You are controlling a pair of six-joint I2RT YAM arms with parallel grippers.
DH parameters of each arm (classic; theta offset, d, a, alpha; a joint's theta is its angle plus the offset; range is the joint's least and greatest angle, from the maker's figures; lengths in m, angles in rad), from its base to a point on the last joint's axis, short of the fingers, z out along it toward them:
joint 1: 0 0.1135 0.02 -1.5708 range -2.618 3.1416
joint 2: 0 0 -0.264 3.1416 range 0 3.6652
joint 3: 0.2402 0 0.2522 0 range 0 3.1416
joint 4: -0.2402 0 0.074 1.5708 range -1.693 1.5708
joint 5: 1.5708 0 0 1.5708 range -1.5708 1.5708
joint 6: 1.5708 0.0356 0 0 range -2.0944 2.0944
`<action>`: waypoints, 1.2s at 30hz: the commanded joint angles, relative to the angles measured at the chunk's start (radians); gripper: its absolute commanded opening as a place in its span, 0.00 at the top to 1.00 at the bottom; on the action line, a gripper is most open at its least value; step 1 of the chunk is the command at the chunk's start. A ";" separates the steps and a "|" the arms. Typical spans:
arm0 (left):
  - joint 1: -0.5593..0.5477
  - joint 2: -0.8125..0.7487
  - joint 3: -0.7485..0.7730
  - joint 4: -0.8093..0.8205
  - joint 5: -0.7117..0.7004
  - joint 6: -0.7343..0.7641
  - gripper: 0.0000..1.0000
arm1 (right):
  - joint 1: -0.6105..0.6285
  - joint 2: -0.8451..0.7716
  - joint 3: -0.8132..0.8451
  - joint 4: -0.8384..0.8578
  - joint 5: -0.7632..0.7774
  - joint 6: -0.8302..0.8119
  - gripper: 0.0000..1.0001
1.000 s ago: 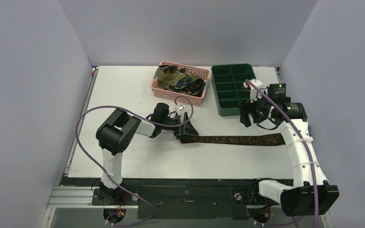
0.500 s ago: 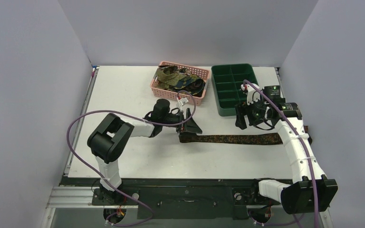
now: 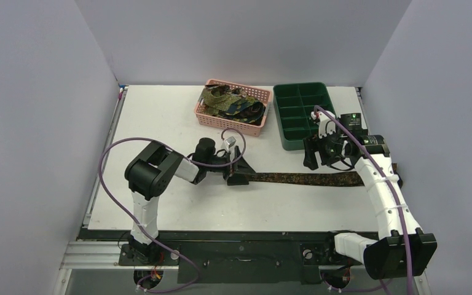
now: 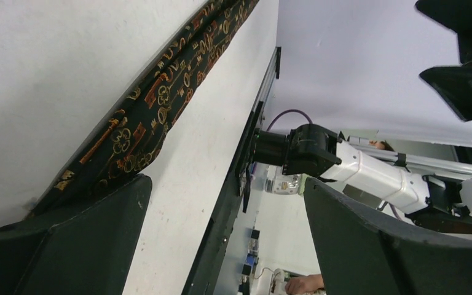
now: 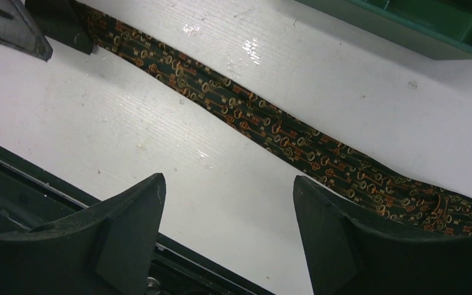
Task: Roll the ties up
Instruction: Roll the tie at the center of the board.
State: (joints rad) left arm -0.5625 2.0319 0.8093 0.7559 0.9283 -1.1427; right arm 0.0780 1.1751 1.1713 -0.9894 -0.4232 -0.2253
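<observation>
At the tie's narrow end: lowered left gripper back onto the tip, wide open, no pinch yet. Right gripper open, idle above. Roll unstarted.

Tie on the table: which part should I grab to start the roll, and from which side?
Probably its left end, approached from the left with the left gripper, which stands open at that tip. The tie lies flat and straight, so only an end can be pinched and rolled.
</observation>
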 commanded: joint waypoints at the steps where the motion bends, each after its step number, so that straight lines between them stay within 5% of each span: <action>1: 0.063 0.108 -0.006 -0.106 -0.087 0.060 0.04 | 0.006 -0.045 -0.021 0.003 0.011 0.005 0.28; 5: 0.079 0.140 0.008 -0.119 -0.063 0.047 0.04 | 0.011 -0.045 -0.036 0.002 -0.006 0.025 0.29; 11: 0.069 0.021 0.030 0.104 0.042 -0.054 0.06 | 0.040 -0.032 -0.069 0.026 -0.058 0.051 0.37; 13: 0.073 -0.087 0.056 0.030 0.054 0.040 0.06 | 0.065 -0.031 -0.088 0.061 -0.062 0.050 0.43; 17: 0.139 -0.289 0.090 -0.383 -0.087 0.315 0.13 | 0.115 -0.005 -0.111 0.156 -0.036 0.080 0.55; 22: 0.233 -0.410 -0.001 -0.589 -0.196 0.374 0.27 | 0.138 0.078 -0.124 0.269 -0.096 0.182 0.72; 29: 0.254 -0.380 -0.039 -0.637 -0.233 0.434 0.36 | 0.269 0.225 -0.136 0.441 -0.136 0.335 0.97; 36: 0.237 -0.279 -0.031 -0.637 -0.223 0.455 0.38 | 0.377 0.395 -0.091 0.585 -0.147 0.451 1.00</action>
State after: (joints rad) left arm -0.3084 1.7134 0.7654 0.1226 0.7082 -0.7300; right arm 0.4110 1.5055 1.0321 -0.5541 -0.5430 0.1249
